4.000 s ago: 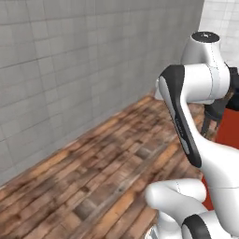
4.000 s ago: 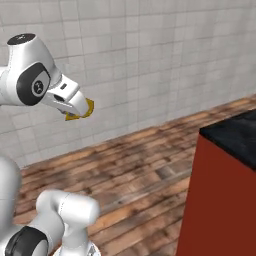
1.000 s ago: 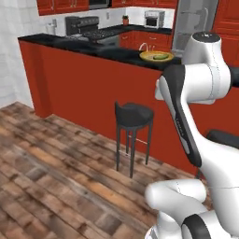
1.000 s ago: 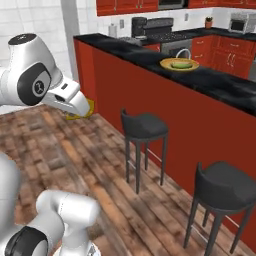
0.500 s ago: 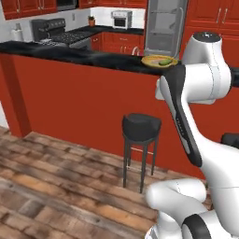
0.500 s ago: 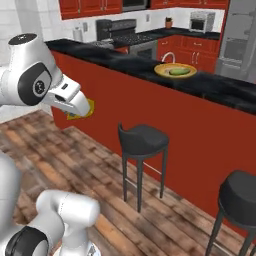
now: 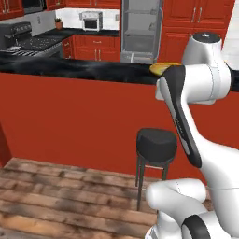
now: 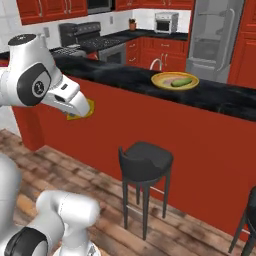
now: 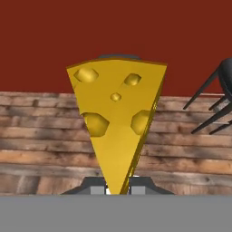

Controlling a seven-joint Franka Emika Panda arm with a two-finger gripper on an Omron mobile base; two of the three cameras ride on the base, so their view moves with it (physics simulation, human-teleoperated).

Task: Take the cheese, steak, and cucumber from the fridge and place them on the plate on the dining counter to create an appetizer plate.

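My gripper (image 8: 80,111) is shut on the cheese (image 9: 115,122), a yellow wedge with darker holes pinched at its narrow end between the fingertips (image 9: 97,189). The cheese (image 8: 86,112) hangs in front of the red panel of the dining counter (image 8: 210,97), below its black top. On that top sits the yellow-rimmed plate (image 8: 161,81) with the green cucumber (image 8: 181,82) and the pinkish steak (image 8: 170,80) on it. In the left base view the plate (image 7: 158,68) peeks out behind my arm. The grey fridge (image 8: 215,35) stands open at the back, as does the fridge (image 7: 140,30).
A black stool (image 8: 145,157) stands against the counter front below the plate, also the stool (image 7: 156,142). A second stool (image 8: 248,212) is at the right edge. Red cabinets, a stove (image 8: 80,35) and a toaster oven (image 8: 166,22) line the back wall. Wooden floor lies below.
The whole picture has shifted: the base has moved, bringing the dining counter, plate and stool nearer and more central. The cheese stays held in the shut gripper.
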